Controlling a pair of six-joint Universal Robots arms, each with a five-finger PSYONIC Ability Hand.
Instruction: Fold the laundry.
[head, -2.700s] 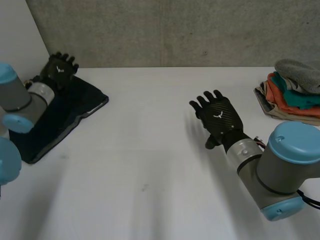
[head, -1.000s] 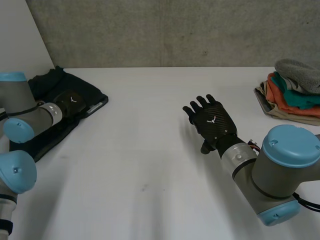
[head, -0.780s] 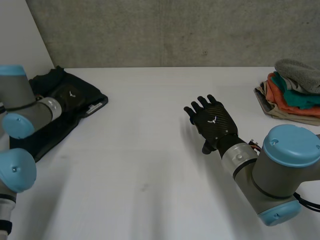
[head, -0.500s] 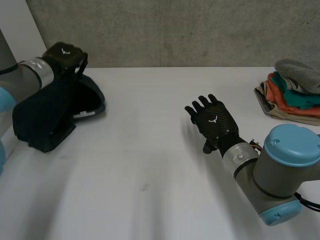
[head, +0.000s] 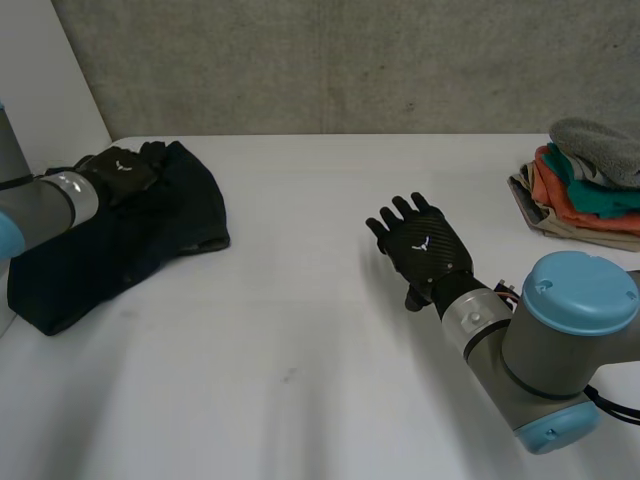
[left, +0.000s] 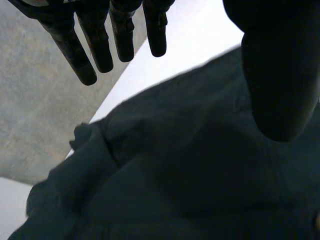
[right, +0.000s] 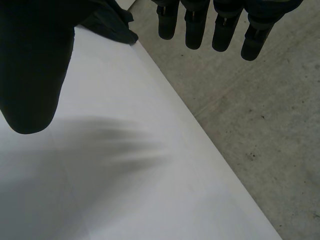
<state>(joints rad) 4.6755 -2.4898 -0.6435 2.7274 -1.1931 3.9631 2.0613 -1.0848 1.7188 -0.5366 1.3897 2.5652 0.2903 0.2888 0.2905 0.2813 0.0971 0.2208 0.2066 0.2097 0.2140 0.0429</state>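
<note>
A dark navy garment (head: 120, 240) lies bunched in a loose fold at the table's left side. My left hand (head: 120, 168) hovers over its far edge, open; in the left wrist view its straight fingers (left: 100, 35) and thumb stand apart above the dark cloth (left: 175, 190), holding nothing. My right hand (head: 425, 245) is open, palm down, over the bare white table (head: 300, 330) right of the middle. In the right wrist view its fingers (right: 200, 25) are spread, and the garment (right: 112, 22) lies far off past the thumb.
A stack of folded clothes (head: 590, 180), grey over teal, orange and beige, sits at the table's far right edge. A grey concrete wall (head: 350, 60) runs behind the table. A white panel stands at the far left.
My left hand lifted the dark garment by its edge, swung it over and let go; the cloth now lies doubled, reaching further right. The right hand has barely moved.
</note>
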